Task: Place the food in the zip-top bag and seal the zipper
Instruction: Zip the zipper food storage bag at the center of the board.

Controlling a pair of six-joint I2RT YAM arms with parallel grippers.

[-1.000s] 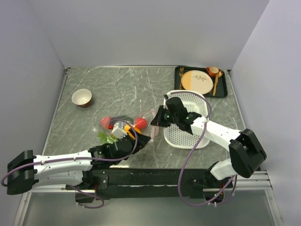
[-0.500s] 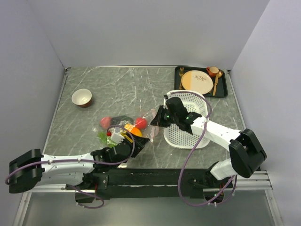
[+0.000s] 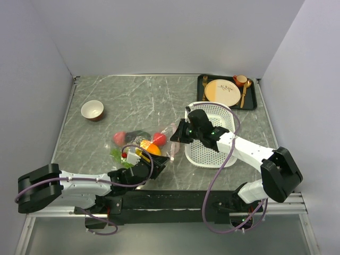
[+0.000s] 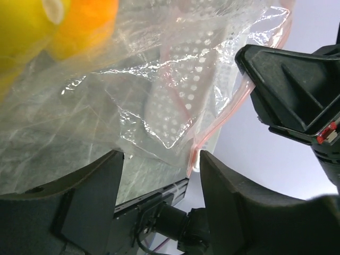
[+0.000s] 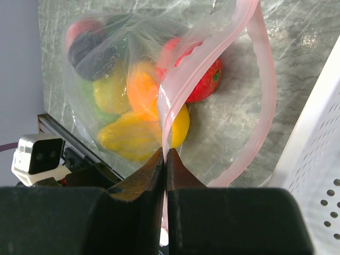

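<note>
The clear zip-top bag (image 3: 142, 144) lies on the marble table left of the basket, with the food inside. In the right wrist view I see the red tomato (image 5: 206, 81), orange mango (image 5: 142, 87), yellow lemon (image 5: 133, 135), dark avocado (image 5: 91, 52), pink peach (image 5: 81, 26) and green grapes (image 5: 87, 91) in the bag (image 5: 111, 69). My right gripper (image 5: 165, 155) (image 3: 177, 137) is shut on the pink zipper (image 5: 171, 93), whose mouth loops open. My left gripper (image 4: 159, 159) (image 3: 157, 161) is open just below the bag's near corner (image 4: 159, 106), holding nothing, with the zipper edge (image 4: 212, 127) by its right finger.
A white perforated basket (image 3: 212, 137) stands right of the bag, close behind my right gripper. A small bowl (image 3: 92, 110) sits at the left. A black tray (image 3: 254, 101) with a cream plate, cup and spoon is at the back right. The table's near edge lies under my left gripper.
My left gripper has turned and lowered a little. The right gripper has held still on the zipper.
</note>
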